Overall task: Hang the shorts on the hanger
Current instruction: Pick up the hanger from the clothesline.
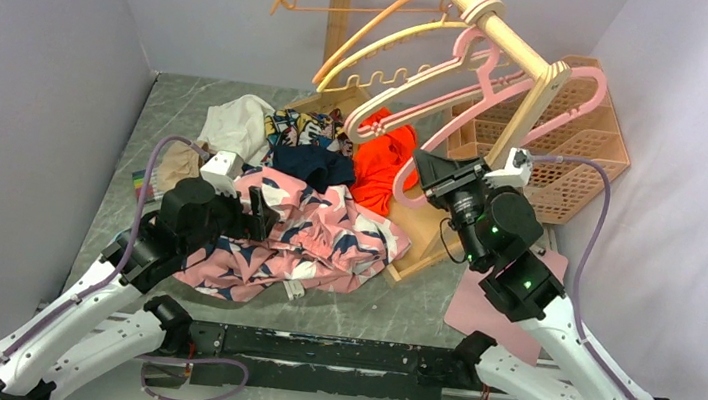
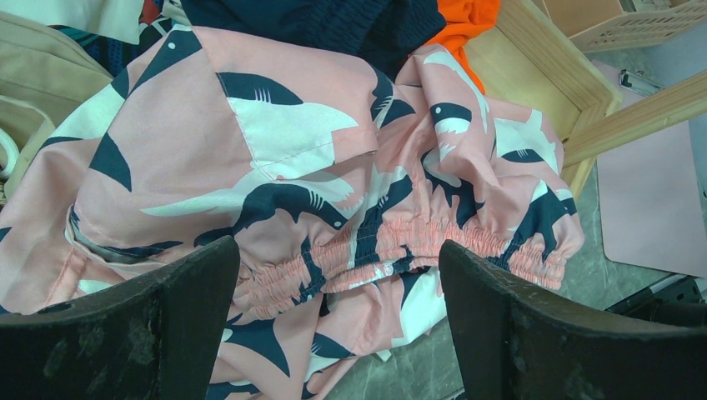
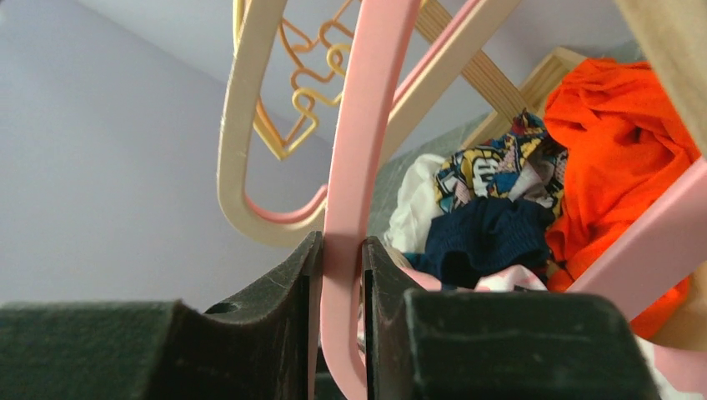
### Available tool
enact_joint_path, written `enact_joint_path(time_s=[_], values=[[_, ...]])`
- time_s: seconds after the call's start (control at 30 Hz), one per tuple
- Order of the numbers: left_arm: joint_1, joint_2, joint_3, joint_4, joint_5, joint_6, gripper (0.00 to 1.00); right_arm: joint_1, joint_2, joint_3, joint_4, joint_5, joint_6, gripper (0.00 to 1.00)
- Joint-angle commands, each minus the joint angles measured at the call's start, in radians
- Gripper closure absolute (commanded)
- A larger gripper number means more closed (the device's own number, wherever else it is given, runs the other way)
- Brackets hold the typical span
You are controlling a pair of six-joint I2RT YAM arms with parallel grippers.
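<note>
Notably, the shorts (image 1: 321,237) lay crumpled on the table (image 1: 387,315), pink with navy-and-white print, gathered waistband (image 2: 417,242) facing the left gripper (image 2: 338,260), whose jaws stood wide well above it. Right gripper (image 3: 342,254) was clamped narrowly on the hanger (image 3: 371,100), raised well right of the shorts. Other garments (image 1: 312,165) crowded their far edge.

Shorts (image 1: 326,237): pink fabric, navy-and-white shark print, lying crumpled, gathered waistband bunching along near side (elastic puckering). Hanger (image 3: 364,150): pink plastic, curving bar standing nearly upright, sitting pinched in right gripper (image 3: 342,243), hovering up right of shorts.
</note>
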Motion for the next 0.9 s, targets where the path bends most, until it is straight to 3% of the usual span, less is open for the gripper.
enact_joint_path(time_s=[0.0, 0.5, 0.87], values=[[0.004, -0.002, 0.004, 0.009, 0.009, -0.009, 0.07, 0.001, -0.047, -0.027, -0.037, -0.073, -0.071, 1.0], [0.005, -0.015, 0.096, -0.018, 0.003, -0.003, 0.08, 0.001, -0.108, -0.07, -0.1, -0.245, -0.126, 1.0], [0.004, -0.025, 0.222, 0.013, 0.028, 0.001, 0.07, 0.0, -0.174, -0.111, 0.031, -0.462, -0.182, 1.0]])
